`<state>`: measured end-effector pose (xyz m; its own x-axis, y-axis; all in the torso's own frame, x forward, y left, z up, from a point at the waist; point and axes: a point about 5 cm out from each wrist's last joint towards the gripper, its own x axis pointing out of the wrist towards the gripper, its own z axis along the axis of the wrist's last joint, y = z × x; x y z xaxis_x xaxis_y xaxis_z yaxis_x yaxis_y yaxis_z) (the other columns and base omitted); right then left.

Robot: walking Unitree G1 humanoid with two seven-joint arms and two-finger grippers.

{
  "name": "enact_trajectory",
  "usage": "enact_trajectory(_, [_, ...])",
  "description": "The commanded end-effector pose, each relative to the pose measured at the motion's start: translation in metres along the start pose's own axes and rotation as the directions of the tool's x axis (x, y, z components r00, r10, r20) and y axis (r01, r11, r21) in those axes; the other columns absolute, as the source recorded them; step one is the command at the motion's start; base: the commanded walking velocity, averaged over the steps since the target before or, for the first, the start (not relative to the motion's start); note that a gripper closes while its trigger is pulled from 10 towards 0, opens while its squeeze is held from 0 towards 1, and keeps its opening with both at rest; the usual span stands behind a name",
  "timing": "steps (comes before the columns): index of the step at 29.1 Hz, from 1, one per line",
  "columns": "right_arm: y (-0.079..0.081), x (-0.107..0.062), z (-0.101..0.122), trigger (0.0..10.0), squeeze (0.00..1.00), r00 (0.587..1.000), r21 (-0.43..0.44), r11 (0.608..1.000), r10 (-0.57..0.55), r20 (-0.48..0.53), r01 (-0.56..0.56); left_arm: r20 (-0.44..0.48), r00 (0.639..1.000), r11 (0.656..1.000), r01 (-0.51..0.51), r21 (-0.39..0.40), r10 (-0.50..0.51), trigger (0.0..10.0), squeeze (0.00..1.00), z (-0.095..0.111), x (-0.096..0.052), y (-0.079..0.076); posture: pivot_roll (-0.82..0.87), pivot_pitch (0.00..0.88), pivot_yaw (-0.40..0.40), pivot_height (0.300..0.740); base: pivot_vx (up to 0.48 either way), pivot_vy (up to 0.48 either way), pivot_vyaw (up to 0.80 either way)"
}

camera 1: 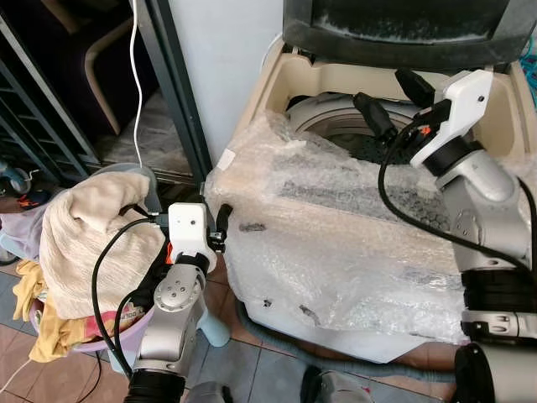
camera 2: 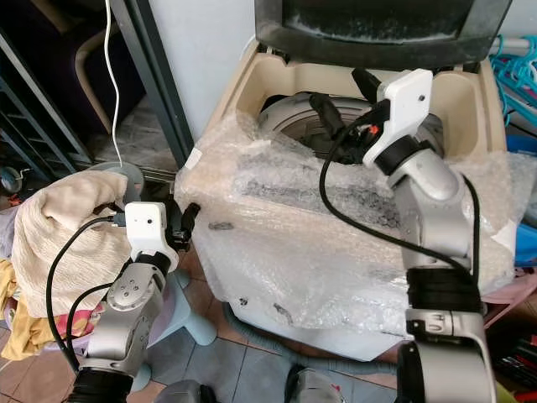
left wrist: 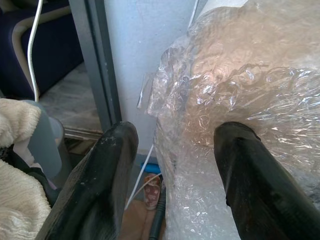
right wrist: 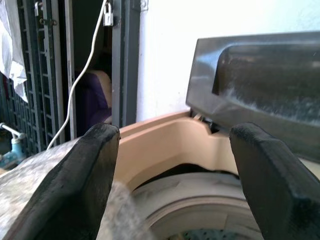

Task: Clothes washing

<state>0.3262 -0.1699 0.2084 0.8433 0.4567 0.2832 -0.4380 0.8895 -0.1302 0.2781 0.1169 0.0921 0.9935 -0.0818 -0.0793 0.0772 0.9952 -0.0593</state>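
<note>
A beige top-loading washing machine (camera 1: 336,243) wrapped in bubble wrap stands in front of me, its dark lid (camera 1: 403,29) raised and the drum (camera 1: 331,117) showing. My right gripper (camera 1: 394,101) hovers open and empty over the drum opening. At lower left a purple basket (camera 1: 109,340) holds a cream towel (camera 1: 84,243) and yellow clothes (camera 1: 50,332). My left gripper (left wrist: 172,160) is open and empty between the basket and the machine's left corner, one of its fingers (camera 1: 222,220) close to the bubble wrap.
A dark metal door frame (camera 1: 180,92) stands left of the machine with a white cable (camera 1: 137,75) hanging beside it. A grey hose (camera 1: 277,344) lies on the tiled floor under the machine. Blue hangers (camera 2: 520,67) are at far right.
</note>
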Motion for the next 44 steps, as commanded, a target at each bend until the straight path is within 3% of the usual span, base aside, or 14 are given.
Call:
enact_trajectory(1, [0.011, 0.001, 0.009, 10.0, 0.0, 1.0, -0.051, 0.999, -0.005, 0.024, 0.006, -0.006, 0.999, 0.999, -0.049, -0.012, 0.048, 10.0, 0.0, 0.0, 0.0, 0.005, -0.06, 0.042, 0.048, 0.74, 0.0, 0.0, 0.56])
enact_trajectory(4, [0.027, 0.001, 0.01, 10.0, 0.0, 0.999, -0.036, 0.999, -0.021, 0.042, 0.023, -0.009, 0.998, 0.998, -0.055, -0.011, 0.055, 10.0, 0.0, -0.001, 0.0, 0.006, -0.06, 0.043, 0.051, 0.74, 0.0, 0.0, 0.72])
enact_trajectory(7, [0.03, 0.002, 0.008, 10.0, 0.0, 0.998, 0.013, 0.998, -0.055, 0.041, 0.054, -0.008, 0.998, 0.998, -0.054, -0.009, 0.054, 10.0, 0.0, 0.0, 0.0, 0.006, -0.06, 0.042, 0.051, 0.74, 0.0, 0.212, 0.8])
enact_trajectory(14, [0.031, 0.004, 0.005, 10.0, 0.0, 0.993, 0.022, 0.994, -0.112, 0.025, 0.111, 0.004, 0.999, 0.999, -0.049, -0.01, 0.049, 10.0, 0.0, 0.002, 0.001, 0.003, -0.06, 0.041, 0.047, 0.74, 0.0, 0.48, 0.8])
enact_trajectory(33, [0.056, 0.001, 0.0, 10.0, 0.0, 0.999, 0.061, 0.997, -0.045, 0.006, 0.045, -0.038, 0.995, 0.996, -0.087, -0.017, 0.087, 10.0, 0.0, -0.003, 0.0, 0.01, -0.06, 0.045, 0.042, 0.74, 0.0, 0.479, 0.78])
enact_trajectory(37, [0.06, -0.003, -0.012, 10.0, 0.0, 0.996, 0.028, 0.997, -0.067, -0.062, 0.069, -0.008, 0.997, 0.997, -0.076, -0.02, 0.076, 10.0, 0.0, 0.0, 0.0, 0.012, -0.06, 0.048, 0.042, 0.74, 0.0, 0.0, 0.0])
enact_trajectory(40, [0.062, -0.011, -0.043, 10.0, 0.0, 0.962, -0.053, 0.994, -0.102, -0.254, 0.091, -0.01, 0.997, 0.997, -0.077, -0.005, 0.077, 10.0, 0.0, 0.0, 0.0, 0.014, -0.05, 0.052, 0.04, 0.74, 0.0, 0.0, 0.0])
enact_trajectory(44, [0.064, -0.018, -0.054, 10.0, 0.0, 0.945, -0.05, 0.993, -0.121, -0.303, 0.111, -0.005, 0.998, 0.998, -0.064, -0.013, 0.064, 10.0, 0.0, 0.0, -0.003, 0.015, -0.04, 0.054, 0.04, 0.74, 0.0, 0.0, 0.0])
